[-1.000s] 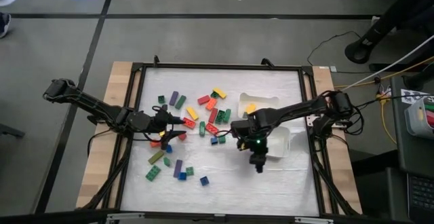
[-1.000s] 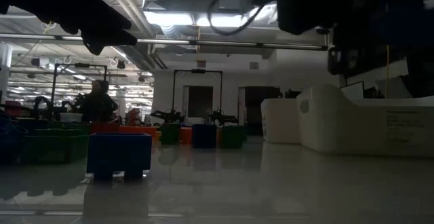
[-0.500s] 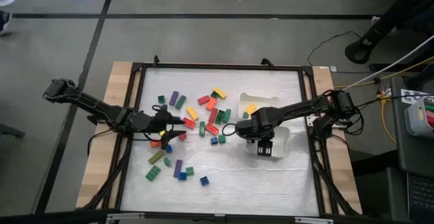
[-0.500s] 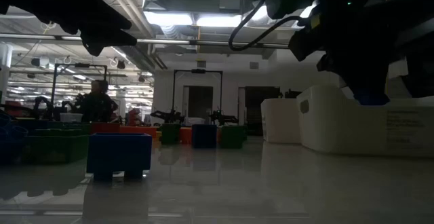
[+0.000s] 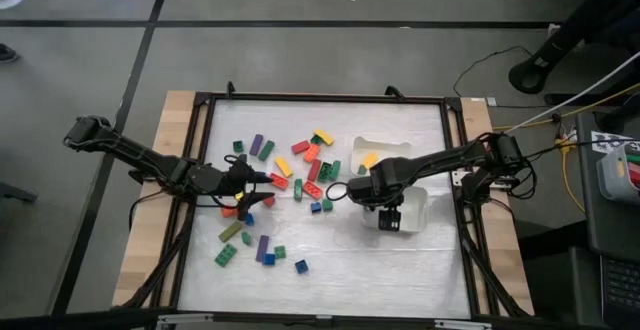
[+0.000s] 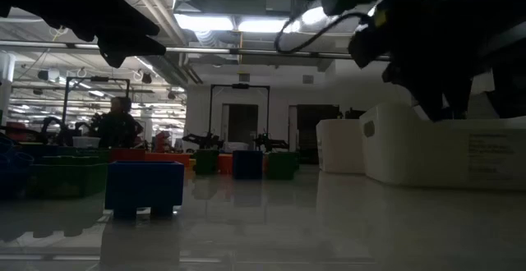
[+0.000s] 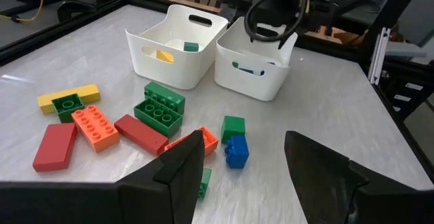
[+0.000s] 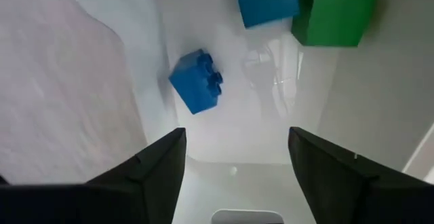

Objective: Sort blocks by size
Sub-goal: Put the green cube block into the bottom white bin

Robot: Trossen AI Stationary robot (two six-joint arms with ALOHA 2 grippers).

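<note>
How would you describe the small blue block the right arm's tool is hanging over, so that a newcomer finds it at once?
Start at the two white trays; take the near tray, under the right tool. Inside lies a small blue block, apart from a larger blue block and a green block. It alone lies tilted.

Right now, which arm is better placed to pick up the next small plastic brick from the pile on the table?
The left. The left gripper hangs open right at the pile, with a small blue brick just ahead of its fingers. The right gripper is open over the nearer white tray, away from the pile.
</note>
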